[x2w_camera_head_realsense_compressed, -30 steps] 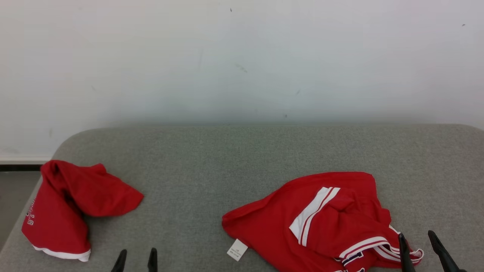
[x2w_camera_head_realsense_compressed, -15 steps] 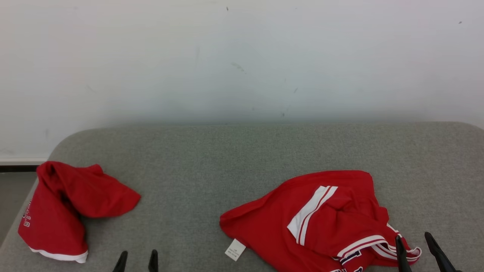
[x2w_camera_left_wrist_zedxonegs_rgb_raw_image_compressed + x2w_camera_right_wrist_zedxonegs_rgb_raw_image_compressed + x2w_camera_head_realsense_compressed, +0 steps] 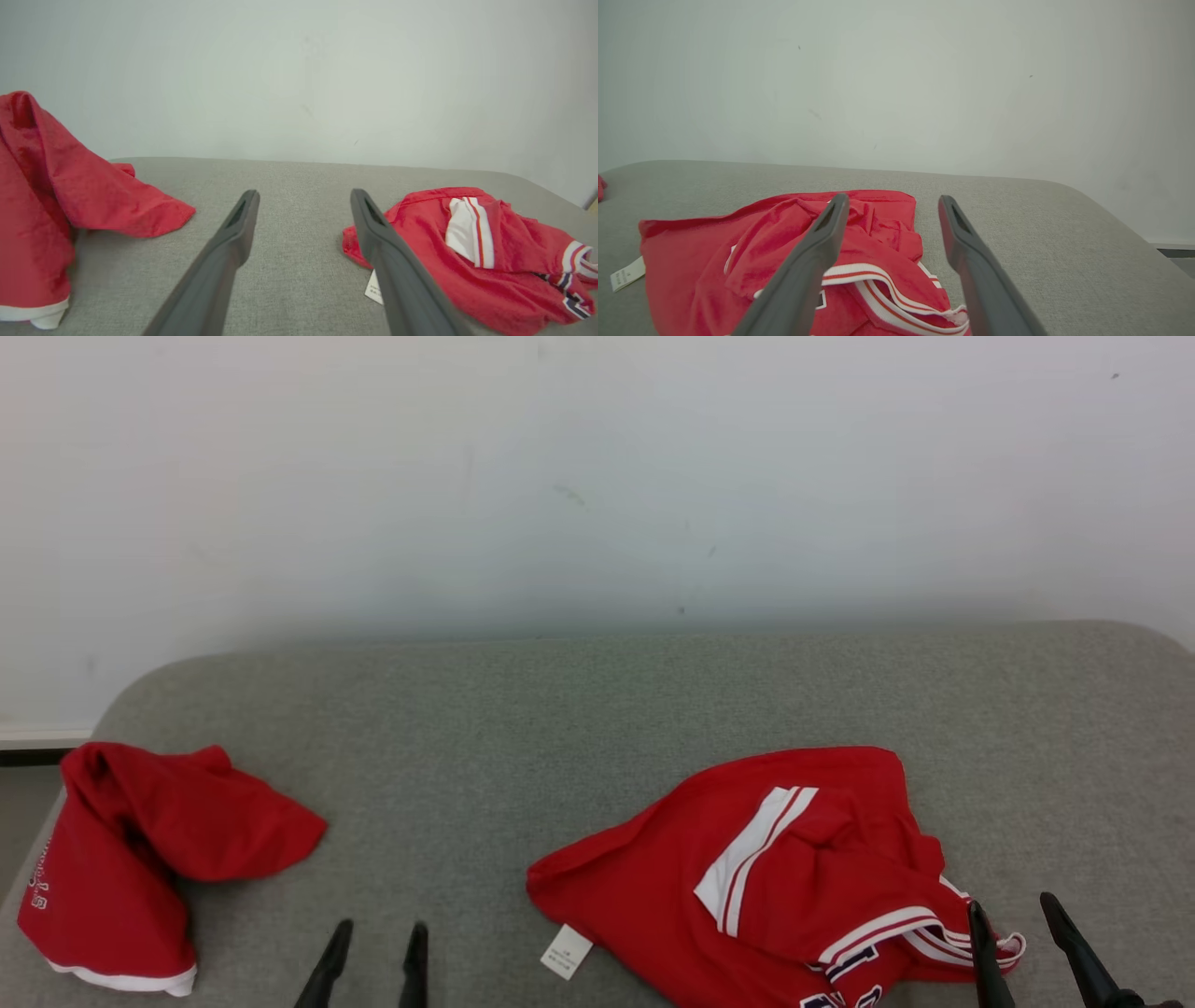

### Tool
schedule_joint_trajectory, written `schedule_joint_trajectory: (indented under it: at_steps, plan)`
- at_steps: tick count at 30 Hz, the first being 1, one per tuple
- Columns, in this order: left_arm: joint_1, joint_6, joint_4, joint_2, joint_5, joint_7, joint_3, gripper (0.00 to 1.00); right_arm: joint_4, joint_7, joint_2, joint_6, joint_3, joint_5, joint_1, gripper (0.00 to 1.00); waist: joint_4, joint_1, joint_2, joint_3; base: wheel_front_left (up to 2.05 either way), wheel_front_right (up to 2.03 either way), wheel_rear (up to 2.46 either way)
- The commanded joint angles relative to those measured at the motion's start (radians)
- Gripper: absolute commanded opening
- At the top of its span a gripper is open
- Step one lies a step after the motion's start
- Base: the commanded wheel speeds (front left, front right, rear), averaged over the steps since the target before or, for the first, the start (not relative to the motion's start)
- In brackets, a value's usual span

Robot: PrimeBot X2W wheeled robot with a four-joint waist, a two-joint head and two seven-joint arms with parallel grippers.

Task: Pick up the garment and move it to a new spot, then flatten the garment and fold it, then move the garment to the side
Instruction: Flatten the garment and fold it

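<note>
Red jersey (image 3: 672, 887) with white stripes lies crumpled on the near right of the grey cushion (image 3: 560, 709); its long axis runs left to right across my head view, with a white label (image 3: 566, 952) at the near-left corner and striped cuffs toward the right; my right gripper (image 3: 1010, 901) hangs over those cuffs, fingers apart, holding nothing; my left gripper (image 3: 383, 926), fingers also apart, sits over bare cushion between the jersey and a second red garment (image 3: 121, 859) heaped at the left edge; since a second ago the camera has shifted, the jersey lies as before, and the left fingers reach further in; white wall (image 3: 597, 476) behind.
</note>
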Motion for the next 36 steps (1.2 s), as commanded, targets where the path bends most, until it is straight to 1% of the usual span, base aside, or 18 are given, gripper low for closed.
schedule_joint_trajectory:
  at_steps: [1,7,13,19,23,25,29,32,35,36]
  plan:
    - [-0.036,-0.012,-0.006,-0.003,0.013,-0.001,-0.014,1.00,-0.008,0.001,-0.006,-0.002,0.001,0.002,-0.010,1.00,-0.013,0.0000,0.0000,0.006,0.00,0.00,0.00]
    - [-0.179,-0.052,0.046,-0.005,-0.001,0.001,-0.101,1.00,-0.027,0.001,-0.007,-0.002,0.007,0.002,-0.030,1.00,-0.059,0.0000,0.0000,0.029,0.00,0.00,0.00]
    - [-0.358,-0.071,0.183,-0.011,-0.023,0.057,-0.237,1.00,-0.035,0.001,-0.002,-0.002,0.023,0.005,-0.059,1.00,-0.126,0.0000,0.0000,0.067,0.00,0.00,0.00]
    - [-0.510,-0.074,0.329,-0.018,-0.122,0.100,-0.336,1.00,-0.038,0.001,0.007,-0.002,0.031,0.011,-0.093,1.00,-0.202,0.0000,0.0000,0.122,0.00,0.00,0.00]
    - [-0.596,-0.075,0.436,-0.019,-0.148,0.110,-0.402,1.00,-0.041,0.001,0.016,-0.002,0.031,0.013,-0.112,1.00,-0.249,0.0000,0.0000,0.161,0.00,0.00,0.00]
    - [-0.627,-0.075,0.486,-0.019,-0.181,0.118,-0.427,1.00,-0.042,0.001,0.020,-0.002,0.028,0.014,-0.123,1.00,-0.267,0.0000,0.0000,0.175,0.00,0.00,0.00]
    - [-0.678,-0.075,0.565,-0.019,-0.236,0.130,-0.484,1.00,-0.042,0.001,0.026,-0.002,0.028,0.018,-0.129,1.00,-0.295,0.0000,0.0000,0.197,0.00,0.00,0.00]
    - [-0.703,-0.075,0.612,-0.019,-0.282,0.135,-0.512,1.00,-0.042,0.001,0.032,-0.002,0.026,0.019,-0.136,1.00,-0.306,0.0000,0.0000,0.208,0.00,0.00,0.00]
    - [-0.718,-0.075,0.650,-0.019,-0.299,0.140,-0.530,1.00,-0.041,0.001,0.034,-0.002,0.026,0.018,-0.141,1.00,-0.310,0.0000,0.0000,0.211,0.00,0.00,0.00]
    - [-0.723,-0.075,0.666,-0.020,-0.309,0.145,-0.540,0.55,-0.040,0.001,0.035,-0.002,0.025,0.018,-0.142,1.00,-0.312,0.0000,0.0000,0.212,0.00,0.00,0.00]
